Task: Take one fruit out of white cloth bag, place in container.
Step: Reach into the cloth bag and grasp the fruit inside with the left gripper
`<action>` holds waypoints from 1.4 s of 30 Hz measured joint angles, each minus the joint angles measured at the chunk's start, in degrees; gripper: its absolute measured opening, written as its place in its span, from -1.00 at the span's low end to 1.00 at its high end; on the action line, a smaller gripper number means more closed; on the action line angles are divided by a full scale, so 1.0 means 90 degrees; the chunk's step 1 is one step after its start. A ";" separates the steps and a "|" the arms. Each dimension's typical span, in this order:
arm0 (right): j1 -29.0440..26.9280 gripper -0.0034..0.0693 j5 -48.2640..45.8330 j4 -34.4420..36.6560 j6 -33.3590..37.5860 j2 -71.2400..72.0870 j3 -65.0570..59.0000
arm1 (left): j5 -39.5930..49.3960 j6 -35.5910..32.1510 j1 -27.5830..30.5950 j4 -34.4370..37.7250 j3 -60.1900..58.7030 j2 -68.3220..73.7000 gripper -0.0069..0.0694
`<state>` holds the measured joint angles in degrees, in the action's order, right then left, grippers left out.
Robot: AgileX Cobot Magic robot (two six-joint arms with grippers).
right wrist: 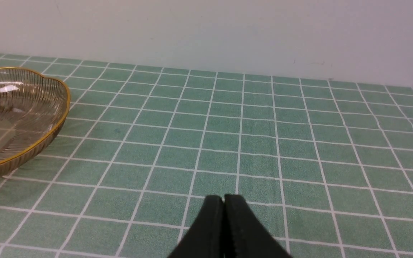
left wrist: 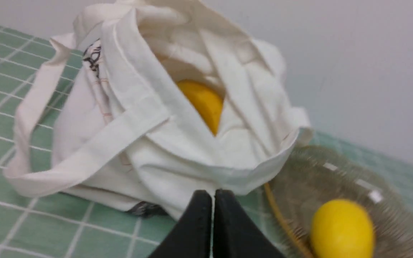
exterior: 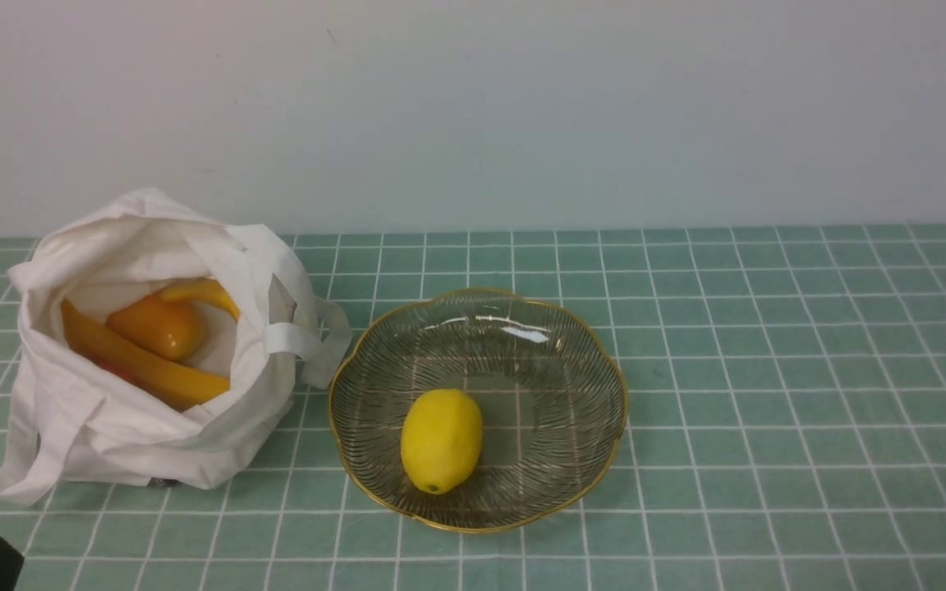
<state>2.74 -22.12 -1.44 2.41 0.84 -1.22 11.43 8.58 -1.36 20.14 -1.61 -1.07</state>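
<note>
Your left claw [left wrist: 213,194] is pinched shut and empty just short of the bag [exterior: 112,427], right claw [right wrist: 223,199] shut too, so you look to be at the reach: open wide, dip in past the bananas [exterior: 144,369] for the fruit [exterior: 157,326] lying inside, then the bowl [exterior: 621,394].

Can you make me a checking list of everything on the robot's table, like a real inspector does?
Surface: green tablecloth with white grid lines.
Job's things: white cloth bag open, left of the glass bowl; orange fruit still inside the bag.
Clutter: bananas in the bag; lemon in the bowl.
Hands: left hand shut and empty, in front of the bag; right hand shut and empty, over bare cloth right of the bowl.
Cables: nothing seen.
Surroundings: plain pale wall behind the table.
</note>
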 joint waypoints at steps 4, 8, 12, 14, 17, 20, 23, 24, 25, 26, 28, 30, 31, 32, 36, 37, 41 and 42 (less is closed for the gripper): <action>0.0000 -0.95 0.0000 0.0000 0.0000 0.0000 0.0000 | -0.0553 0.0104 0.0000 0.0868 -0.0002 0.0000 -0.84; 0.0000 -0.95 0.0000 0.0000 0.0000 0.0000 0.0000 | -0.2034 0.0179 0.0000 0.1412 0.0092 0.0000 -0.84; 0.0000 -0.95 0.0000 0.0000 0.0000 0.0000 0.0000 | -0.2107 -0.0012 0.0000 0.1175 0.1212 0.0182 -0.84; 0.0000 -0.95 0.0000 0.0000 0.0000 0.0000 0.0000 | -0.1526 -0.0294 0.0000 0.0814 0.2076 0.0580 -0.84; 0.0000 -0.95 0.0000 0.0000 0.0000 0.0000 0.0000 | -0.0013 -0.0625 0.0000 0.0365 0.3343 0.1660 -0.84; 0.0000 -0.95 0.0000 0.0000 0.0000 0.0000 0.0000 | 0.1741 -0.0790 0.0000 0.0047 0.4376 0.2989 -0.84; 0.0000 -0.95 0.0000 0.0000 0.0000 0.0000 0.0000 | 0.3042 -0.0853 0.0000 -0.0255 0.5105 0.4322 -0.84; 0.0000 -0.95 0.0000 0.0000 0.0000 0.0000 0.0000 | 0.3413 -0.0868 0.0000 -0.0374 0.5325 0.4829 -0.84; 0.0000 -0.95 0.0000 0.0000 0.0000 0.0000 0.0000 | 0.3735 -0.0882 0.0000 -0.0515 0.5559 0.5415 -0.84; 0.0000 -0.95 0.0000 0.0000 0.0000 0.0000 0.0000 | 0.3873 -0.0888 0.0000 -0.0619 0.5733 0.5886 -0.84; 0.0000 -0.95 0.0000 0.0000 0.0000 0.0000 0.0000 | 0.4018 -0.0909 0.0000 -0.0812 0.6064 0.6796 -0.84; 0.0000 -0.95 0.0000 0.0000 0.0000 0.0000 0.0000 | 0.4041 -0.0909 0.0000 -0.0918 0.6391 0.7575 -0.84; 0.0000 -0.95 0.0000 0.0000 0.0000 0.0000 0.0000 | 0.4041 -0.0909 0.0000 -0.0970 0.6630 0.8079 -0.84; 0.0000 -0.95 0.0000 0.0000 0.0000 0.0000 0.0000 | 0.4041 -0.0909 0.0000 -0.0977 0.6749 0.8316 -0.84; 0.0000 -0.95 0.0000 0.0000 0.0000 0.0000 0.0000 | 0.4031 -0.0916 0.0000 -0.1010 0.7465 0.9628 -0.84; 0.0000 -0.95 0.0000 0.0000 0.0000 0.0000 0.0000 | 0.4021 -0.0916 0.0000 -0.1042 0.7623 0.9895 -0.84; 0.0000 -0.95 0.0000 0.0000 0.0000 0.0000 0.0000 | 0.3949 -0.0782 0.0000 -0.1361 0.8095 1.0684 -0.84; 0.0000 -0.95 0.0000 0.0000 0.0000 0.0000 0.0000 | 0.3899 -0.0662 0.0000 -0.1512 0.8254 1.0941 -0.84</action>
<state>2.74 -22.12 -1.44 2.41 0.84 -1.22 46.52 2.62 -1.36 6.53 72.68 97.40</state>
